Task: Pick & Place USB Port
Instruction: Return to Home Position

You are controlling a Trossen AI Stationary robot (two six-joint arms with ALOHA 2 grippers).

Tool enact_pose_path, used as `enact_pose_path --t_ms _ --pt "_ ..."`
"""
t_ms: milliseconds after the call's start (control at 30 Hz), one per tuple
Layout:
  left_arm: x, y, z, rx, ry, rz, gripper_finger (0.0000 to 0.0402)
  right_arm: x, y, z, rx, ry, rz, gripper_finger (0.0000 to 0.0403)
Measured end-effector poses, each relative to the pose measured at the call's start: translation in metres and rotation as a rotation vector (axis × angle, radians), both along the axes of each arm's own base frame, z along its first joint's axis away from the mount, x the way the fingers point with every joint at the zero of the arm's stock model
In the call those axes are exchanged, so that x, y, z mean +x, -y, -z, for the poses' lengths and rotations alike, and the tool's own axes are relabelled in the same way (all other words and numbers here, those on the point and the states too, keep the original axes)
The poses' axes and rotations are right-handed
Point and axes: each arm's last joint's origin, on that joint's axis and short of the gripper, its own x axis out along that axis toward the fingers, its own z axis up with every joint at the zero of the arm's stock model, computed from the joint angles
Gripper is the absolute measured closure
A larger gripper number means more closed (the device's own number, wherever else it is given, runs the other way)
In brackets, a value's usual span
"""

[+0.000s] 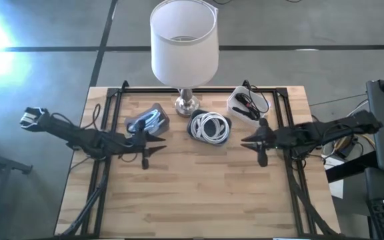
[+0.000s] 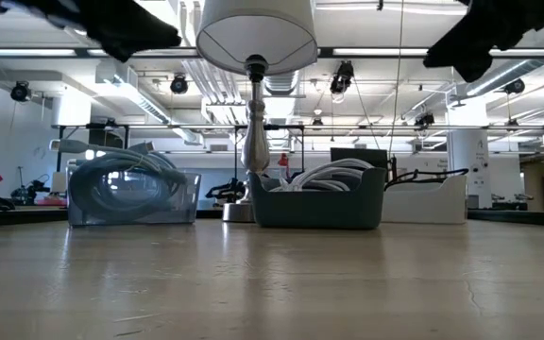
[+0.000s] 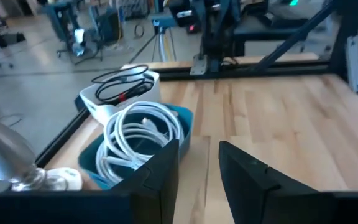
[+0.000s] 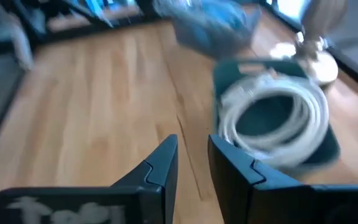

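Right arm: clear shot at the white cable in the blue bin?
Probably yes. Right gripper hovers beside the blue bin, jaws open; nothing between it and the white cable. Left gripper moves opposite.

Lamp (image 1: 183,40) w/ white shade, metal base, stands back-ctr on wood table (image 1: 199,193).

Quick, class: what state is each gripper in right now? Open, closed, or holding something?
Left gripper: slightly open, holding nothing.
Right gripper: slightly open, holding nothing.
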Motion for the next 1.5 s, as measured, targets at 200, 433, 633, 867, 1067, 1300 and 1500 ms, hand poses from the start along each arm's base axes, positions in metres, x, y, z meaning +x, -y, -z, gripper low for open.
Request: enact_pose_path --t_ms 200,433,633,867,1067,1300,1500 --pt "-0.022 -0.008 0.032 0.036 0.082 0.004 0.0284 -0.021 0.005 0.012 -0.072 0.148 -0.064 0.032" --pt "-0.046 -0.02 0.049 0.073 0.142 -0.027 0.0284 -0.041 0.01 0.017 -0.099 0.229 -0.071 0.0314" --pt "-0.06 -0.024 0.062 0.05 0.208 -0.033 0.0284 -0.051 0.012 0.024 -0.158 0.265 -0.09 0.032" --pt "-0.069 -0.027 0.076 0.066 0.292 -0.037 0.0284 -0.056 0.014 0.038 -0.188 0.345 -0.091 0.0328" --pt "-0.073 -0.028 0.086 0.085 0.325 -0.018 0.0284 -0.062 0.015 0.048 -0.218 0.4 -0.102 0.0324" --pt "-0.075 -0.029 0.085 0.137 0.336 -0.027 0.0284 -0.071 0.016 0.057 -0.206 0.475 -0.123 0.033" --pt "-0.074 -0.029 0.086 0.11 0.325 -0.048 0.0284 -0.07 0.015 0.061 -0.188 0.477 -0.165 0.0334"
